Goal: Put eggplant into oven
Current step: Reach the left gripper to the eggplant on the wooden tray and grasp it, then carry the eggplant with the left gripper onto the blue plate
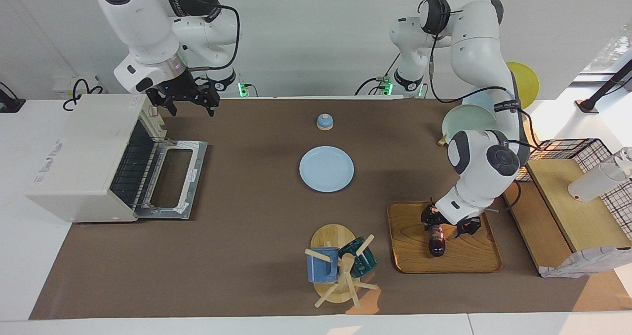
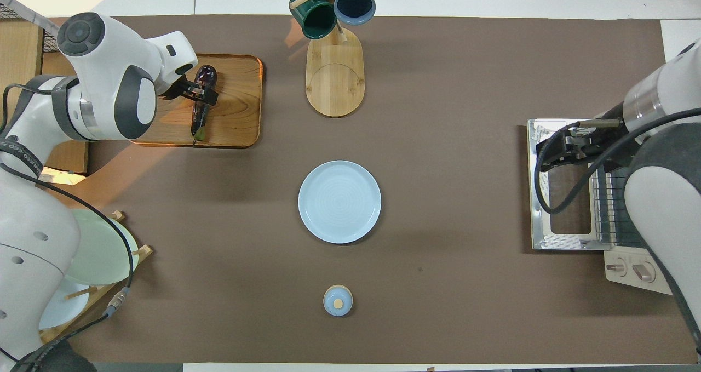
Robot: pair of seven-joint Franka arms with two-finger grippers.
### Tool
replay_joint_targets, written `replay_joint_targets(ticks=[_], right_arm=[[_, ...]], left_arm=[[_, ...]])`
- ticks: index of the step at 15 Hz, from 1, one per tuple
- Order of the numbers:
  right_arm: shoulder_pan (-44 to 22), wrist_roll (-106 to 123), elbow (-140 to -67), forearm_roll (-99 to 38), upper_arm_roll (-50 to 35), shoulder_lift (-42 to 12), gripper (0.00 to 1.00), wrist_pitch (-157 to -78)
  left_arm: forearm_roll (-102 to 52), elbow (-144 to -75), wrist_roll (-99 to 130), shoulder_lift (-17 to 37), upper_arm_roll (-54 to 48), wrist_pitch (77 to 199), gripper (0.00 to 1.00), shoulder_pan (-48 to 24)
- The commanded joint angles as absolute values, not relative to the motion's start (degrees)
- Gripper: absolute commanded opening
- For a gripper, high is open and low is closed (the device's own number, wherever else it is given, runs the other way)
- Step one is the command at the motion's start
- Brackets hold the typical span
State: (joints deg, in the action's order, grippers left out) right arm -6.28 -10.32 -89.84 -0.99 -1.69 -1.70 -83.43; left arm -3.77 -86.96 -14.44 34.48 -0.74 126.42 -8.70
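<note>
Brown tabletop, left pincer (image 1: 445,223) straddling eggplant (image 1: 436,242) on tray (image 1: 410,246), grip unclear, right pincer (image 1: 189,99) spread.

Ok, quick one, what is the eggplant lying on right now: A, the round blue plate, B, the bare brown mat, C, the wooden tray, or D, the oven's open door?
C: the eggplant lies on the wooden tray, with the left gripper down at its middle.
</note>
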Motion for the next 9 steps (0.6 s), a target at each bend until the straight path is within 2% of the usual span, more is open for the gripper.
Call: replay_joint_targets(ticks=[1, 2, 3, 4, 6, 9], right_arm=[[-5.98, -9.67, -88.68, -0.35, -2.02, -2.29, 1.00, -82.70], [-6.06, -9.75, -88.94, -0.35, -2.02, -2.11, 1.00, -82.79], [-5.98, -9.76, -89.03, -0.35, -2.02, -2.11, 1.00, -82.88], [-5.98, -9.76, -89.03, -0.44, -2.02, -2.11, 1.00, -82.88], [-5.98, -9.67, -88.95, -0.44, -2.02, -2.11, 1.00, -82.79], [-5.89, -9.58, -88.95, -0.44, -2.02, -2.11, 1.00, -82.79]], left_arm=[[-5.27, -89.56, -16.52, 33.84, -0.35, 129.28, 0.76, -9.05], [-5.19, -89.47, -16.52, 33.84, -0.35, 129.37, 0.75, -8.97], [-5.27, -89.56, -16.52, 33.75, -0.35, 129.29, 0.66, -9.05], [-5.27, -89.56, -16.52, 33.75, -0.35, 129.11, 0.49, -9.05], [-5.27, -89.39, -16.52, 33.66, -0.44, 128.41, 0.00, -8.97], [-6.93, -87.11, -16.52, 33.58, -0.88, 123.42, 0.00, -8.70]])
